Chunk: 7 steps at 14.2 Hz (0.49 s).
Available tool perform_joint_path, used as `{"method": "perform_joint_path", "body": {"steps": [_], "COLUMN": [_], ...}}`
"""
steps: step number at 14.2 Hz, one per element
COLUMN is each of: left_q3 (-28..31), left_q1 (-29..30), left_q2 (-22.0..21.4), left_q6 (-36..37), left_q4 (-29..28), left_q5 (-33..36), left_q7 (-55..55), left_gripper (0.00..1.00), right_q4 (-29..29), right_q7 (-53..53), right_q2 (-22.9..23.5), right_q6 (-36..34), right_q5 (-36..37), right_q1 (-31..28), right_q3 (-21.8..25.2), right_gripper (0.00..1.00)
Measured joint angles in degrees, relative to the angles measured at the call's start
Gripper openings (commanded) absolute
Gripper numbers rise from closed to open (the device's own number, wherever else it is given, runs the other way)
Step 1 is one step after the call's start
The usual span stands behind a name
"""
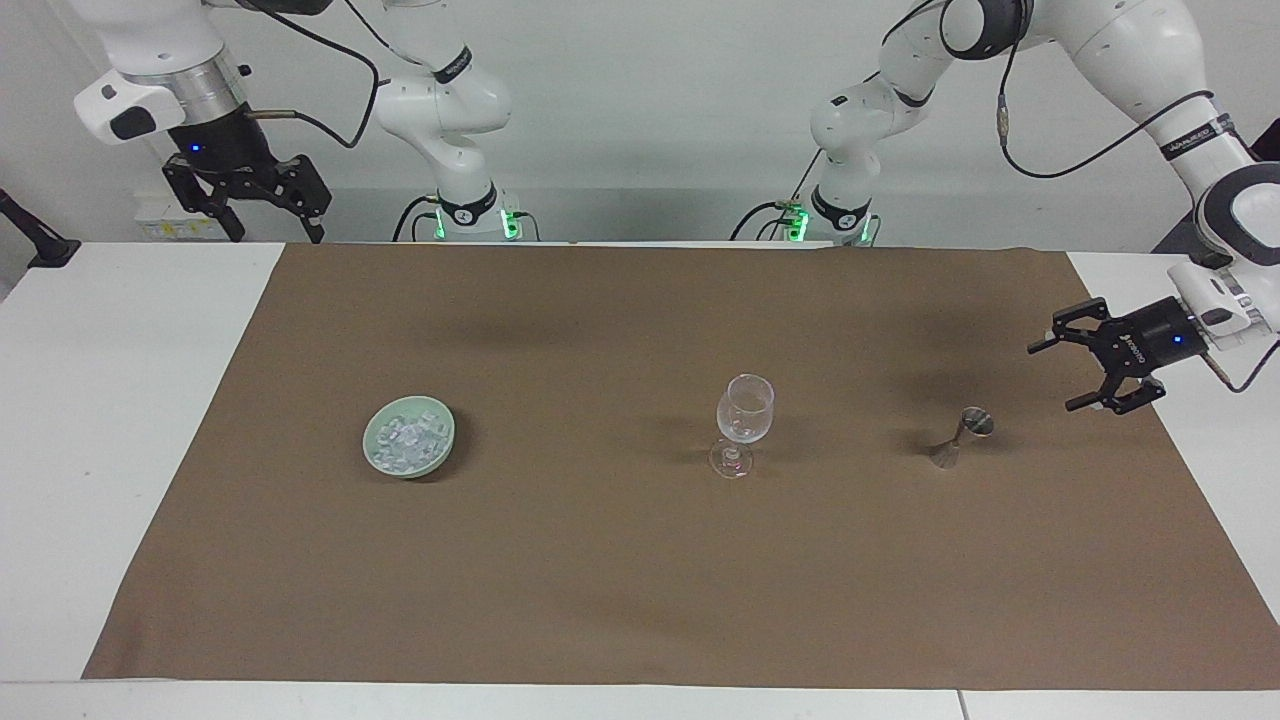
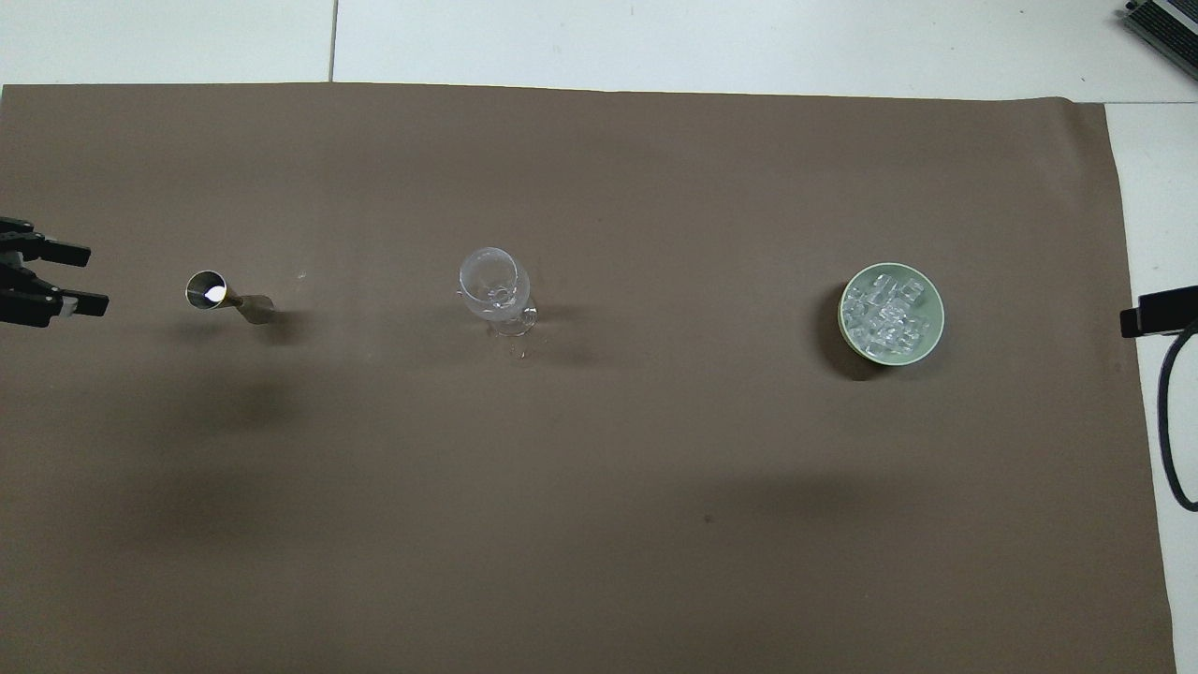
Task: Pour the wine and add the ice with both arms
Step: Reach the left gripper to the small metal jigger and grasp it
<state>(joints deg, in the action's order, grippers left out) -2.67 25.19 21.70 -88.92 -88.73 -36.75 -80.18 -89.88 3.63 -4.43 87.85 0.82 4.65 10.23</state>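
Note:
A clear wine glass stands upright in the middle of the brown mat. A small steel jigger stands toward the left arm's end. A pale green bowl toward the right arm's end holds the ice, a heap of small clear cubes. My left gripper is open, turned sideways and well above the mat, beside the jigger and apart from it. My right gripper is open, raised over the mat's corner by its base; only one fingertip shows in the overhead view.
The brown mat covers most of the white table. A black cable hangs at the right arm's end of the overhead view. A dark object sits at the table's edge near the right gripper.

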Motion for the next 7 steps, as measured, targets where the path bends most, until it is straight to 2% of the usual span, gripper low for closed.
{"method": "perform_joint_path", "body": {"steps": [7], "left_q3": [-0.3], "left_q1": [3.8], "left_q2": [13.7], "left_q6": [0.7], "left_q4": [-0.2], "left_q5": [-15.6], "left_q7": [-31.0], "left_gripper": [1.00], "right_q4": [0.0], "right_q7": [0.0], "right_q2": [0.0], "right_q6": [0.0], "right_q5": [0.0], "right_q1": [0.0], "right_q3": [0.0], "right_gripper": [1.00]}}
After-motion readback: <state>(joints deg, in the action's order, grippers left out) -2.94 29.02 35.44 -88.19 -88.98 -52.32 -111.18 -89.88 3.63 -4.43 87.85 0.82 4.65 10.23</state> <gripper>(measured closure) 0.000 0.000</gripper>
